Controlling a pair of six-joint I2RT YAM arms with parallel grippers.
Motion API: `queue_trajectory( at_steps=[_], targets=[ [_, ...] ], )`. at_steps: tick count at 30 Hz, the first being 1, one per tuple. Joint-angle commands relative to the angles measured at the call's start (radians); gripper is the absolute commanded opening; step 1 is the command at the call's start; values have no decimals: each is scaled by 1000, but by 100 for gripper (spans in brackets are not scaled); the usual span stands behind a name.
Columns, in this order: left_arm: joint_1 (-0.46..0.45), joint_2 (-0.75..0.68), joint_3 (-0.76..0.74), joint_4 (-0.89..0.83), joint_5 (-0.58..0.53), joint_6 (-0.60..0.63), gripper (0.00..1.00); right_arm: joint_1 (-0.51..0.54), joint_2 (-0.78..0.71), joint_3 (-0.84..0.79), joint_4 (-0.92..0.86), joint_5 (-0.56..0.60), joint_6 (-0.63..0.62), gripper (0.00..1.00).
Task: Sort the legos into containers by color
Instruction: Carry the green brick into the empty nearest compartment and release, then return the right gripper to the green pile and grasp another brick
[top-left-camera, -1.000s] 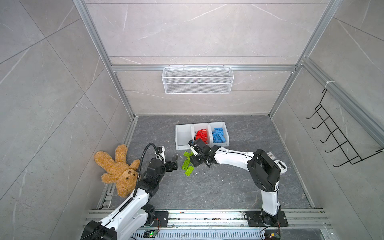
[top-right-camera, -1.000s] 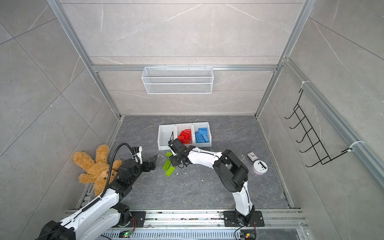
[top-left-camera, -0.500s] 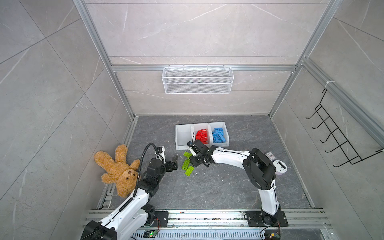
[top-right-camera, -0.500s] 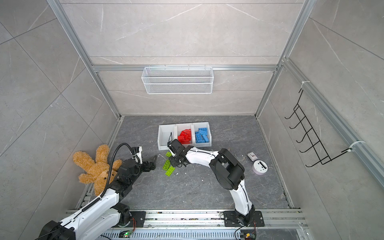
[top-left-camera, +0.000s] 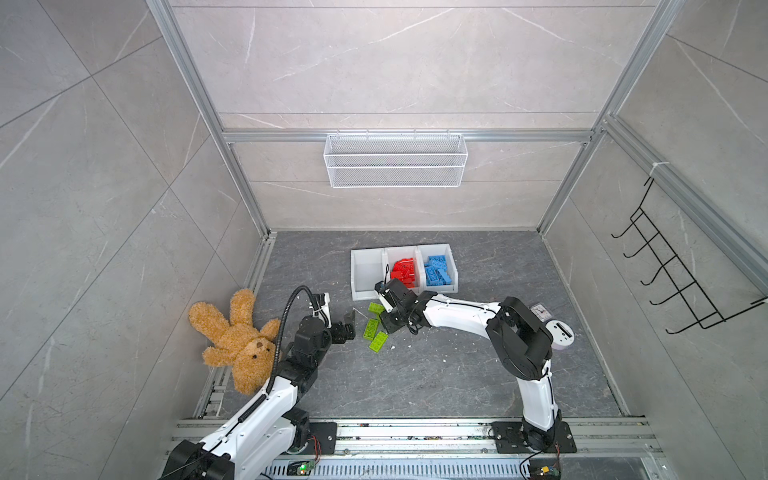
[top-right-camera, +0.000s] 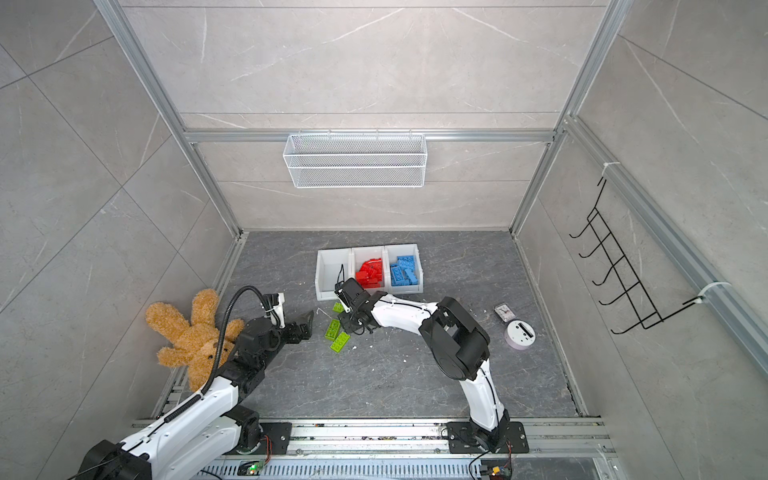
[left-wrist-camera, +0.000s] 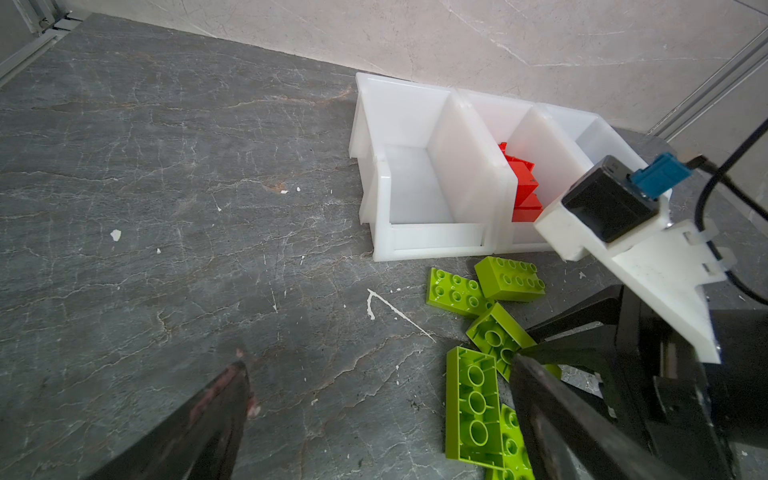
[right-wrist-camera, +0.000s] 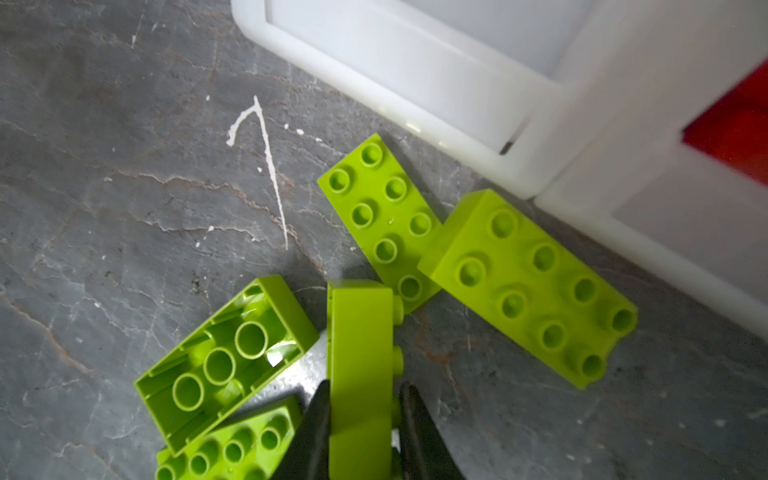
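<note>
Several lime-green legos lie on the dark floor in front of three white containers. The left container is empty, the middle one holds red legos and the right one blue legos. In the right wrist view my right gripper is shut on one green lego turned on its side, low among the others. My left gripper hangs open just left of the pile, holding nothing. Both grippers show in both top views, the left gripper and the right gripper.
A brown teddy bear lies at the left wall. A round white device and a small clock sit on the floor at the right. A wire basket hangs on the back wall, a black hook rack on the right wall.
My right gripper's jaws have come together on the green lego, and its arm has shifted slightly left. The left arm has not moved.
</note>
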Motion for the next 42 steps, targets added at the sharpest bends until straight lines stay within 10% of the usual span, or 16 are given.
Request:
queue_trajectory(
  at_steps=[1, 28, 42],
  targets=[
    [4, -1, 36, 35, -7, 17, 99, 6, -73, 28, -18, 32, -11, 25],
    [4, -20, 35, 26, -14, 17, 99, -90, 360, 688, -150, -1, 2, 23],
    [4, -36, 33, 21, -11, 14, 99, -84, 280, 665, -174, -47, -30, 55]
  ],
)
